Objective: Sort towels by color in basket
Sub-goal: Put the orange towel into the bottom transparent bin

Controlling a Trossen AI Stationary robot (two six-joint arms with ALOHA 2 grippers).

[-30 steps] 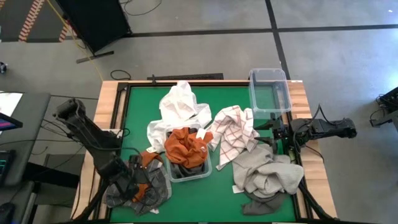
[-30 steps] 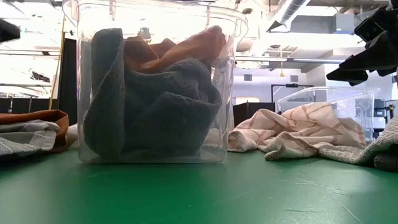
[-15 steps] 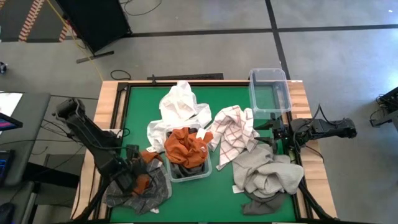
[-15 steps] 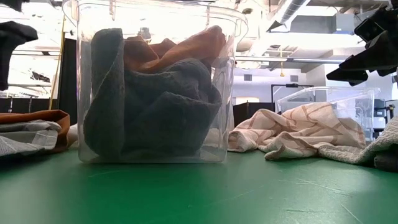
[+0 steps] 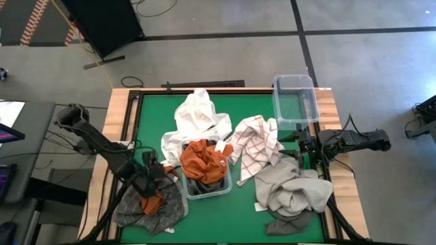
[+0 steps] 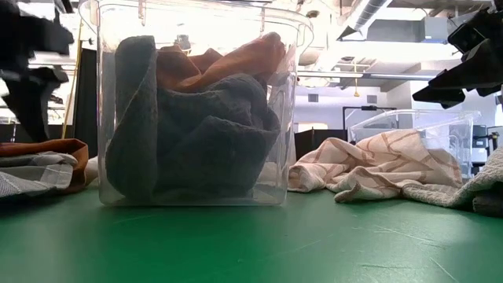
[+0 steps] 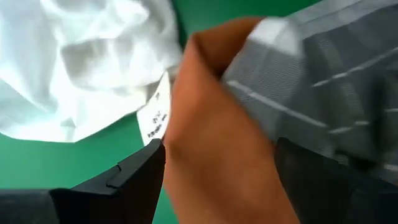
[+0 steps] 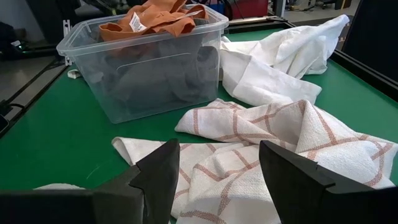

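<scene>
My left gripper (image 5: 148, 182) is at the table's near left, over a striped heathered grey towel (image 5: 160, 212), and is part open at a rust orange towel (image 5: 151, 203) lying in that pile. A clear bin (image 5: 219, 188) at mid table holds a dark grey towel (image 6: 196, 134) with another rust orange towel (image 5: 204, 160) on top. A white towel (image 5: 197, 117) lies behind the bin. My right gripper (image 5: 300, 144) waits open above the red-checked white towel (image 8: 261, 137). A beige-grey towel (image 5: 289, 187) lies near right, over a dark grey one (image 5: 283, 222). My left gripper has a bunched fold of the rust orange towel (image 7: 211, 149) between its two open fingers (image 7: 134, 177), coming from above. The orange cloth fills the gap between the fingers. Its rest trails onto the striped grey towel (image 7: 323, 93), which lies against it.
An empty clear bin (image 5: 295, 109) stands at the far right corner. Bare green table (image 5: 225, 218) shows in front of the middle bin and along the far left (image 5: 153, 116). Wooden rails edge the table.
My left gripper has moved from the near left corner toward the far edge and the middle bin, and more of the arm now shows at the low view's left. More orange cloth now shows on the grey pile below it. The right arm has kept still.
</scene>
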